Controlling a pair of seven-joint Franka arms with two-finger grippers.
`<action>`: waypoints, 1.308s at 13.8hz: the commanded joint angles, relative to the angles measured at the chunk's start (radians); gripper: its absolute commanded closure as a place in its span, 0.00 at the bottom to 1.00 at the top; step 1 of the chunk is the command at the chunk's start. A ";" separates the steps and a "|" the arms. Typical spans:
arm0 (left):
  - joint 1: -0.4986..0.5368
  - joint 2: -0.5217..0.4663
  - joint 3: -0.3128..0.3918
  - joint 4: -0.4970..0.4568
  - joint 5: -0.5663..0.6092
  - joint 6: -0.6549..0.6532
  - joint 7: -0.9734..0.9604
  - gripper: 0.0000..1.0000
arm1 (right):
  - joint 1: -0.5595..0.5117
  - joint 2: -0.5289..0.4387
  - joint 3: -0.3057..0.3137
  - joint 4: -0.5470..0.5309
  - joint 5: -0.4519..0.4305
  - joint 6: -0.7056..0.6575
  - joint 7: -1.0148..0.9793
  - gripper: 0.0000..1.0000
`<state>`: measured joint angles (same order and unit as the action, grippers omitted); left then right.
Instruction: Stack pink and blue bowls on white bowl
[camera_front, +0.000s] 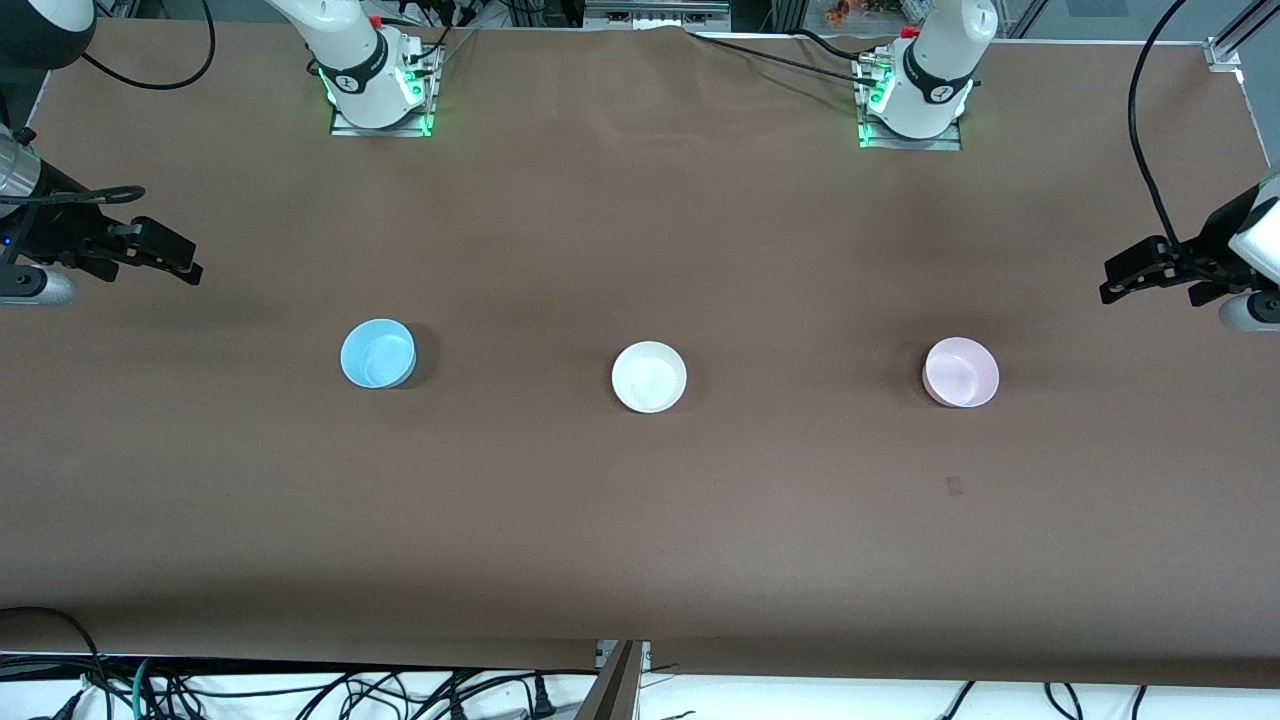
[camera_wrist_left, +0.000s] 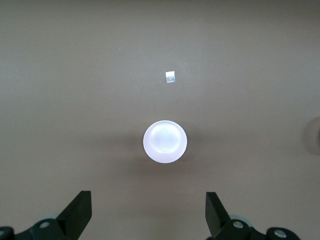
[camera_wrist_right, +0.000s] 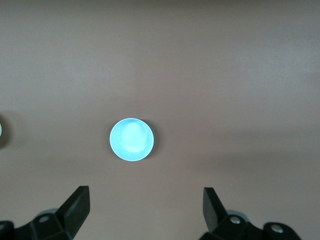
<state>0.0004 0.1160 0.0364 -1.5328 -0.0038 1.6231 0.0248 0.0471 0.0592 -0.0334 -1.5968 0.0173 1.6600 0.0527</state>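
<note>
Bowls stand in one row on the brown table (camera_front: 640, 200), well apart, all upright and empty. White bowl (camera_front: 649, 376) sits at centre; blue bowl (camera_front: 378, 353) at its 9 o'clock, toward the right arm's end; pink bowl (camera_front: 961, 372) at 3 o'clock, toward the left arm's end. Right gripper (camera_front: 178, 262) hangs over its table end, jaws wide, holding nothing. Left gripper (camera_front: 1125, 278) likewise, wide and empty. A small tape square (camera_wrist_left: 170, 77) lies near the pink bowl.

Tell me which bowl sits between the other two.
The white bowl: it sits mid-table, with the blue bowl toward the right arm's end and the pink bowl toward the left arm's.
</note>
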 joint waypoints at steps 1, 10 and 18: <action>-0.002 -0.013 0.013 -0.058 -0.018 0.055 0.021 0.00 | -0.018 0.008 0.015 0.023 -0.016 -0.012 -0.014 0.00; -0.002 -0.018 0.042 -0.297 -0.016 0.305 0.023 0.00 | -0.021 -0.005 0.007 0.023 -0.011 -0.023 -0.022 0.00; -0.003 -0.012 0.057 -0.498 -0.010 0.491 0.041 0.00 | -0.018 0.002 0.015 0.017 -0.011 -0.110 -0.036 0.00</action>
<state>0.0006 0.1229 0.0867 -1.9623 -0.0038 2.0584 0.0278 0.0394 0.0607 -0.0332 -1.5911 0.0164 1.5969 0.0331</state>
